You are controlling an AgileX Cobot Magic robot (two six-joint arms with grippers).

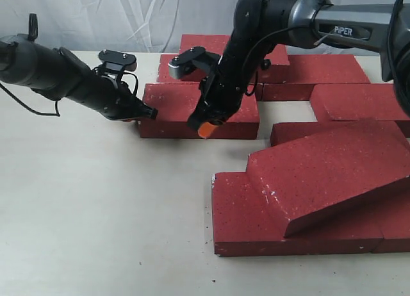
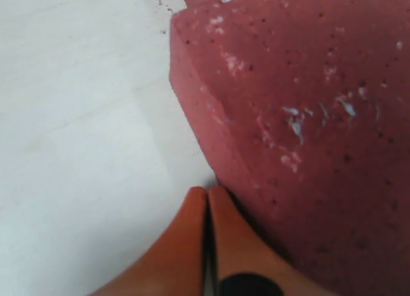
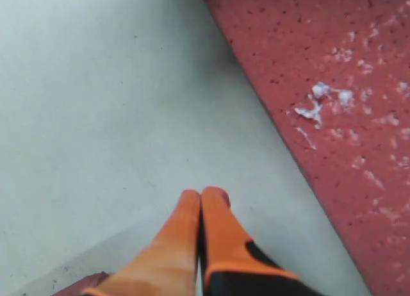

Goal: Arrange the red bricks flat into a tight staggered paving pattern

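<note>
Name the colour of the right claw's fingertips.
Orange fingertips on the right claw; clearest in the right wrist view.

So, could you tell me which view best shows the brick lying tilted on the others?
The exterior view: the tilted brick appears nearly whole, resting on flat bricks. The wrist views show only close-up brick surfaces, not identifiably it.

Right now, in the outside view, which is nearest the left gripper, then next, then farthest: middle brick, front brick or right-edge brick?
1. The middle brick, right at the tips of the left gripper.
2. The front brick, bottom centre, near the camera.
3. The right-edge brick, far right.
</note>
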